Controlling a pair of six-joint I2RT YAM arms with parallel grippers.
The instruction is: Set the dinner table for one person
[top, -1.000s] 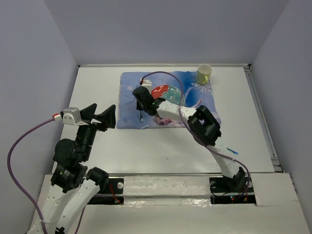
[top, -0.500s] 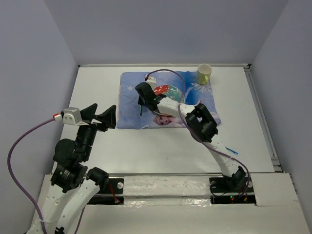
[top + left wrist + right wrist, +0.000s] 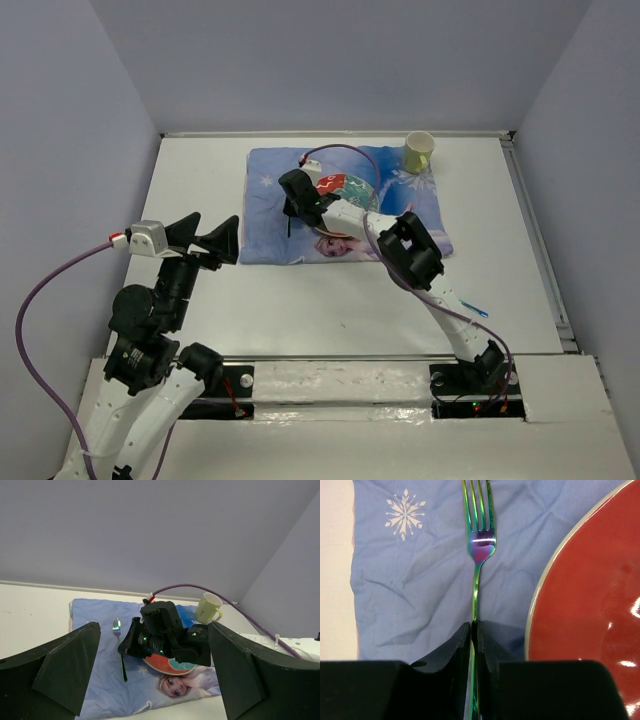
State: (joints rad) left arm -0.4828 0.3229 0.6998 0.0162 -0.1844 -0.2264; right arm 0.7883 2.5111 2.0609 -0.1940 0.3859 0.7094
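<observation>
My right gripper (image 3: pixel 289 208) reaches over the left part of the blue cartoon placemat (image 3: pixel 420 215) on the white dinner table (image 3: pixel 200 180). In the right wrist view it (image 3: pixel 475 626) is shut on the handle of an iridescent fork (image 3: pixel 479 535), tines pointing away, low over the mat just left of the red plate (image 3: pixel 590 605). I cannot tell if the fork touches the mat. The plate (image 3: pixel 345 190) sits mid-mat; a yellow-green cup (image 3: pixel 418 152) stands at its far right corner. My left gripper (image 3: pixel 210 240) is open and empty, held above the table left of the mat.
The left wrist view shows the fork (image 3: pixel 116 625), the plate (image 3: pixel 167 666), the cup (image 3: pixel 208 607) and the mat (image 3: pixel 100 680) between my dark fingers (image 3: pixel 65 665). A small blue item (image 3: pixel 475 310) lies on the table by the right arm. Walls enclose the table.
My right gripper has carried the fork a little farther away along the mat's left side, beside the plate. The left arm has not moved.
</observation>
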